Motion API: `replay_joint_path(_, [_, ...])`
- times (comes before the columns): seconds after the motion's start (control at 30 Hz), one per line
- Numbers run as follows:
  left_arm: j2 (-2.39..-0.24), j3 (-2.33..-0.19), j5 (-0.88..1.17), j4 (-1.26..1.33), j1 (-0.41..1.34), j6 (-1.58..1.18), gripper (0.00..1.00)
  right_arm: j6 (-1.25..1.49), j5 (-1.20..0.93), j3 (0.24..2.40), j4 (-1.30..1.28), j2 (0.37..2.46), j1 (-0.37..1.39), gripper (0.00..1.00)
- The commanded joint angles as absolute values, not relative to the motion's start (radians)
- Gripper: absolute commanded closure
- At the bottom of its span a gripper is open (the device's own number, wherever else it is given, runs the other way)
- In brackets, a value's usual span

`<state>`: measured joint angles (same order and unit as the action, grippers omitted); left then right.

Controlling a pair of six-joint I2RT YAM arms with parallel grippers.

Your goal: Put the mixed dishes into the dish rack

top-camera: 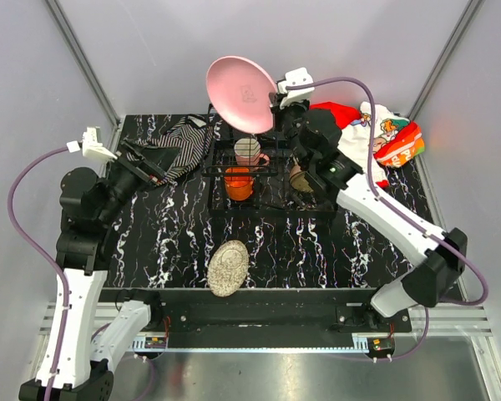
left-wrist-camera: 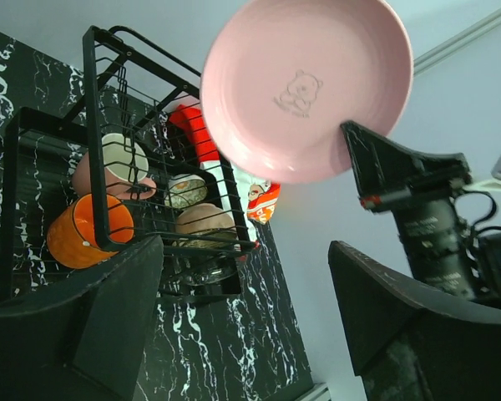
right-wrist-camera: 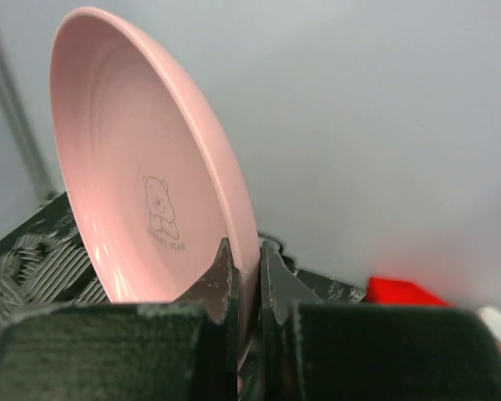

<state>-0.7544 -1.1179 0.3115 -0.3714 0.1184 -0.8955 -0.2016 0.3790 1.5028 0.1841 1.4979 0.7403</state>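
Where the black, white-veined tabletop (top-camera: 150, 242) reaches its far middle stands the dish rack (top-camera: 259, 171): black thin wire, rectangular, one raised upright section. Pink round plate (top-camera: 240, 93): glossy, small bear motif at centre, held on edge in the air above the rack's far end, rim clamped by the right gripper (right-wrist-camera: 244, 255). Tan-gold patterned plate (top-camera: 228, 267): tabletop's near edge, apart from the rack. Inside the rack: brownish bowl (left-wrist-camera: 204, 221), cream-pink mug (left-wrist-camera: 121, 159), orange cup (left-wrist-camera: 79, 234), floral cup (left-wrist-camera: 186, 190). Left gripper (left-wrist-camera: 244, 246): jaws wide, empty.
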Motion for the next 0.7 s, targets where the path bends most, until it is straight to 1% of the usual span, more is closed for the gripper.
replay_joint_path(0.0, [-0.75, -1.14, 0.354, -0.339, 0.118, -0.882, 0.15, -0.451, 0.417, 1.483, 0.526, 1.574, 0.684, 1.0])
replay_joint_path(0.13, [-0.764, -1.117, 0.364, -0.327, 0.112, -0.874, 0.15, -0.456, 0.286, 1.502, 0.633, 1.652, 0.602, 1.0])
replay_joint_path(0.17, [-0.773, -1.114, 0.37, -0.321, 0.109, -0.876, 0.15, -0.462, 0.212, 1.497, 0.658, 1.661, 0.589, 1.0])
replay_joint_path(0.23, [-0.782, -1.103, 0.385, -0.311, 0.101, -0.871, 0.14, -0.468, 0.138, 1.486, 0.728, 1.686, 0.566, 1.0])
replay_joint_path(0.33, [-0.804, -1.088, 0.409, -0.293, 0.08, -0.868, 0.14, -0.417, 0.003, 1.512, 0.726, 1.707, 0.513, 1.0])
replay_joint_path(0.37, [-0.816, -1.078, 0.419, -0.282, 0.074, -0.868, 0.14, -0.401, -0.083, 1.517, 0.726, 1.712, 0.487, 1.0])
replay_joint_path(0.43, [-0.825, -1.068, 0.442, -0.272, 0.055, -0.871, 0.14, -0.365, -0.162, 1.513, 0.758, 1.72, 0.463, 1.0])
replay_joint_path(0.47, [-0.833, -1.057, 0.449, -0.261, 0.051, -0.87, 0.14, -0.362, -0.254, 1.508, 0.767, 1.721, 0.453, 1.0])
replay_joint_path(0.67, [-0.85, -1.0, 0.492, -0.201, 0.015, -0.891, 0.14, -0.312, -0.495, 1.522, 0.759, 1.744, 0.407, 1.0])
